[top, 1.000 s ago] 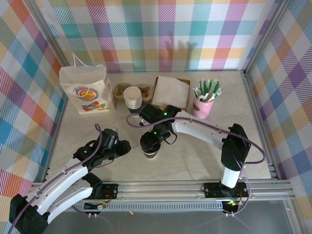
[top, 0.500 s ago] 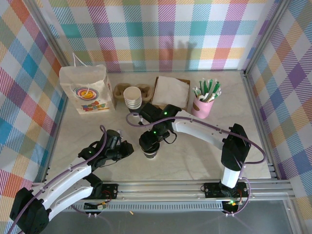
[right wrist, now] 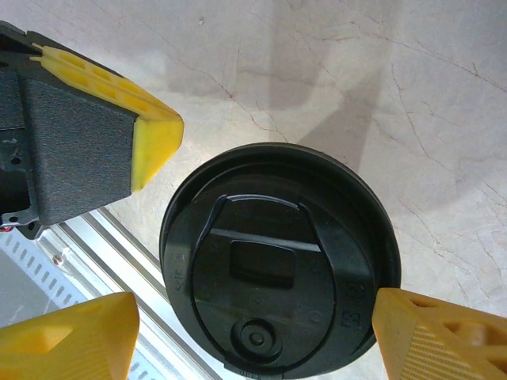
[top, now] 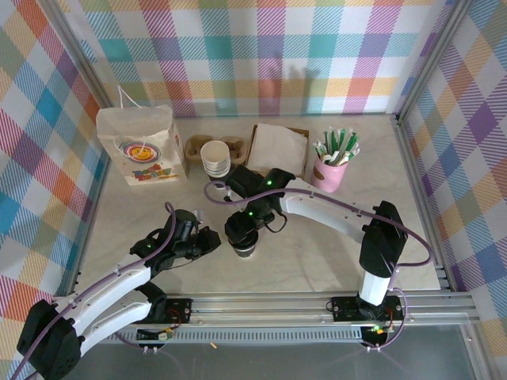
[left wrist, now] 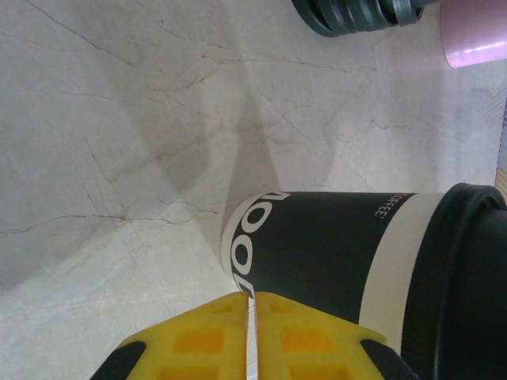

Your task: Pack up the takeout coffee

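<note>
**Coffee cup stands front and centre, bag far off at the back left**

We start with the pale marble-patterned table (top: 317,253), ringed by plaid walls. On it, at the far left, stands the white paper bag with a colourful printed logo (top: 142,146), upright and well apart from everything near the front.

Along the back edge to its right we see a brown cardboard cup carrier (top: 192,146). A stack of lidless cream-rimmed paper cups (top: 215,158) sits in front of its middle. Next comes a brown cardboard tray of white napkins (top: 277,149), and then a pink cup of green-and-white sticks (top: 329,172).

The takeout coffee, a small dark-walled paper cup with a round black plastic lid (right wrist: 277,261), stands upright on the table near the front middle, between the two arms. From above, the right arm's wrist hangs over it and covers most of the lid.

The right gripper (right wrist: 255,317) is spread wide, one yellow finger on each side of the lid. There is bare table between the lid and at least one finger, so it grips nothing.

The left gripper (left wrist: 249,317) has its two yellow fingers pressed flat together with nothing between them. Its tips sit just beside the upper part of the cup's dark wall, on the cup's left. We cannot tell whether they touch it.
</note>
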Motion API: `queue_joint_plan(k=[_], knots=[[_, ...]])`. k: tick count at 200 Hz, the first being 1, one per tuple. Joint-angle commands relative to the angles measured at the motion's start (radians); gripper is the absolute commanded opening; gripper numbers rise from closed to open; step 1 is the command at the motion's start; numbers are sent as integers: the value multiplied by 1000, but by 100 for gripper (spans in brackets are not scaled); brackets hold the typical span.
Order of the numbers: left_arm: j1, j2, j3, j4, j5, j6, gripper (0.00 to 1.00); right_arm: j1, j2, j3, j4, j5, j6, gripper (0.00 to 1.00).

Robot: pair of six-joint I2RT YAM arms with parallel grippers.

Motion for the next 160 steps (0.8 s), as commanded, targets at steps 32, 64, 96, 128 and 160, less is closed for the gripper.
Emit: queue_joint_plan(k=[32, 64, 96, 128, 160], knots=[[3, -62, 54, -134, -42, 29, 19, 10, -42, 48, -64, 59, 13, 79], [4, -142, 63, -173, -23, 23, 25, 9, -96, 35, -70, 110, 30, 73], [3, -184, 54, -147, 22, 2, 33, -32, -142, -22, -51, 97, 86, 57], [3, -169, 39, -82, 63, -27, 33, -110, -180, -113, 15, 16, 155, 47], [2, -166, 5, 18, 103, -73, 31, -172, -178, -179, 69, -93, 194, 42]])
